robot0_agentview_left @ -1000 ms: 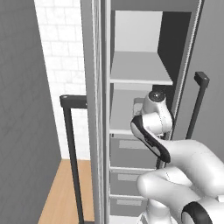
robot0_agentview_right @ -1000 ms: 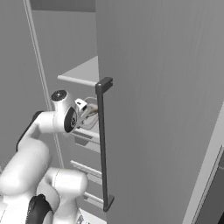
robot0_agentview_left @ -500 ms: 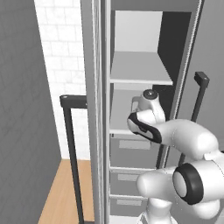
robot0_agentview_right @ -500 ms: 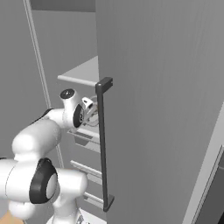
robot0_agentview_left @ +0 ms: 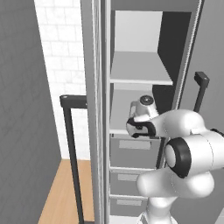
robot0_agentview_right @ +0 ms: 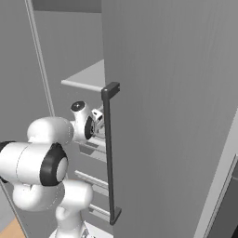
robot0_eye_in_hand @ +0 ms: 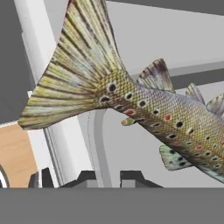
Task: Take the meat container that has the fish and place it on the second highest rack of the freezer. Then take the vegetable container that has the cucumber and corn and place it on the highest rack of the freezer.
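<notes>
**Mia:** Where is the fish [robot0_eye_in_hand: 144, 105]?

**Sam:** In the hand view it is very big and very close. Its tail fans out at the upper left of the frame. Its body runs down to the lower right and goes off the edge, so the long way of the fish is a slant from upper left to lower right.

**Mia:** And the fish box?

**Sam:** I can't make out its walls, so maybe they are clear. The fish hangs just above the gripper [robot0_eye_in_hand: 109, 177] at the bottom of the frame, so I think the box is right there in the grip.

**Mia:** Are the fingers [robot0_eye_in_hand: 131, 176] apart?

**Sam:** No, they sit close together with only a thin gap. I think they are pinched on the edge of the fish box.

**Mia:** Where is all this in the freezer?

**Sam:** In the left base view the arm [robot0_agentview_left: 175, 127] reaches into the middle of the frame. It goes in under the top shelf [robot0_agentview_left: 140, 70] and just over the next shelf [robot0_agentview_left: 119, 114]. In the right base view the gripper [robot0_agentview_right: 98, 120] is at middle left, just beside the tall dark door handle [robot0_agentview_right: 109, 153].

**Mia:** So which way does the fish box have to go?

**Sam:** I think down. The shelf it needs looks to be right under the hand, so it should be a small drop and then the fingers let go. The tail sticks out to the side, so it may bump the freezer wall
</notes>
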